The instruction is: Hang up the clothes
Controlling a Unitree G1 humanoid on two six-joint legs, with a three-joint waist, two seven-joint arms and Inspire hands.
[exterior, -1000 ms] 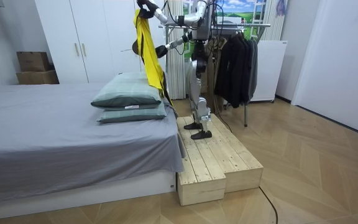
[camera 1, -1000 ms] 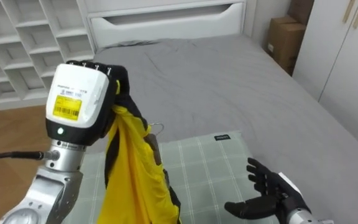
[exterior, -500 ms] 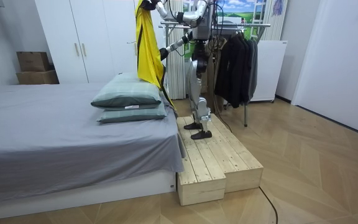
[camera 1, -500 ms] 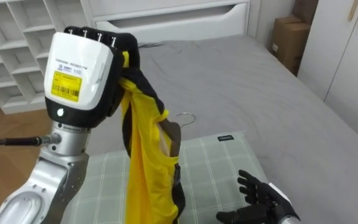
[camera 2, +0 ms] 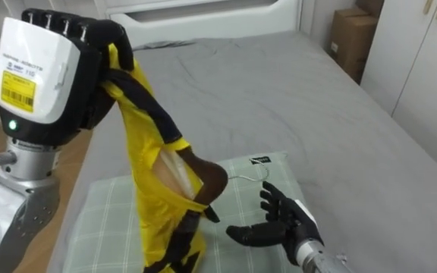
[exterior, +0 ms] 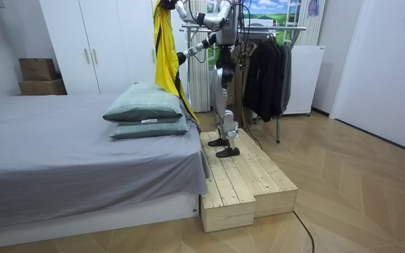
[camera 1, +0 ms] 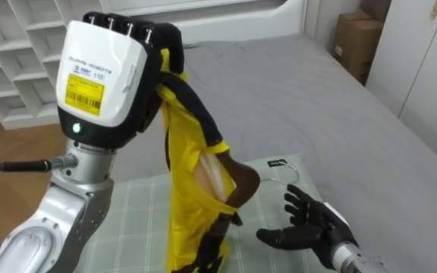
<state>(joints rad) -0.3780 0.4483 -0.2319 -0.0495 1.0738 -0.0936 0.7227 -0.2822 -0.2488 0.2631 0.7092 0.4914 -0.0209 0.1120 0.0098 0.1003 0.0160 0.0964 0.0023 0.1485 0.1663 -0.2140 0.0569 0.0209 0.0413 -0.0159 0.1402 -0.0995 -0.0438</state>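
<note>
Raised left hand [camera 1: 101,72] grips the yellow garment [camera 1: 188,212], which hangs vertically. Right hand [camera 1: 309,224], fingers spread, sits just right of its hanger [camera 1: 241,186].

Head eyes close above bed [camera 1: 302,83]; room view farther off.

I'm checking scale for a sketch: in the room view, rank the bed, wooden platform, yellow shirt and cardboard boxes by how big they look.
1. bed
2. wooden platform
3. yellow shirt and cardboard boxes: about alike, and the boxes stand farther off, so unranked.
</note>
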